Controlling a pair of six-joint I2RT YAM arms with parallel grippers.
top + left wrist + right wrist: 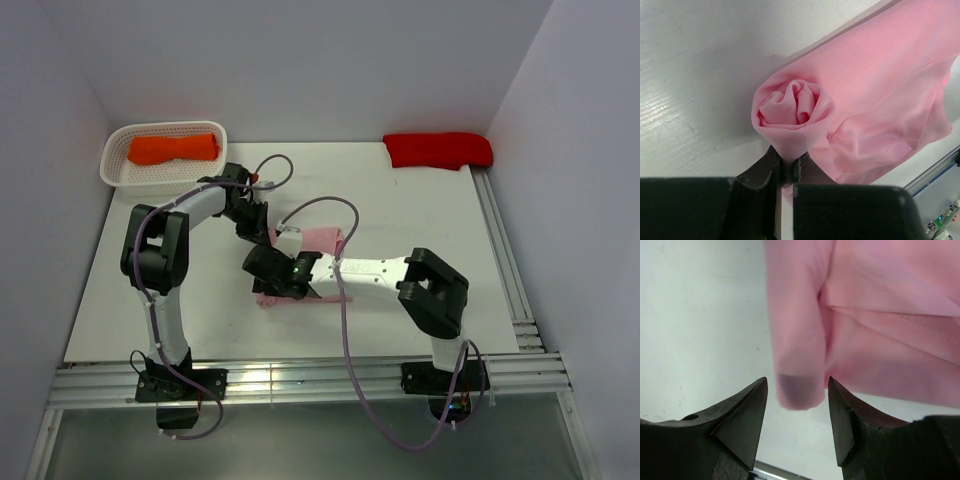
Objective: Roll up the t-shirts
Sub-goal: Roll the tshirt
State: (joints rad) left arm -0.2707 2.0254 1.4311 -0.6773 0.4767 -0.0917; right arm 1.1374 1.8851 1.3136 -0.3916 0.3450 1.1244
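Left jaws tight on the rolled pink t-shirt (pixel 795 107); right jaws apart, seemingly astride its fold.

There are a pink t-shirt (pixel 880 75), orange t-shirt (pixel 172 149), red t-shirt (pixel 438 150), white basket (pixel 112 165).

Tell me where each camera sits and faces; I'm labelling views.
Top external: above and behind, looking down at the table; left arm and right arm show.
Left wrist: on its arm, facing the rolled end of the pink t-shirt; left pincer pinches cloth.
Right wrist: facing a shirt fold; open right pincer straddles it.
Shared: both wrists see the pink t-shirt.
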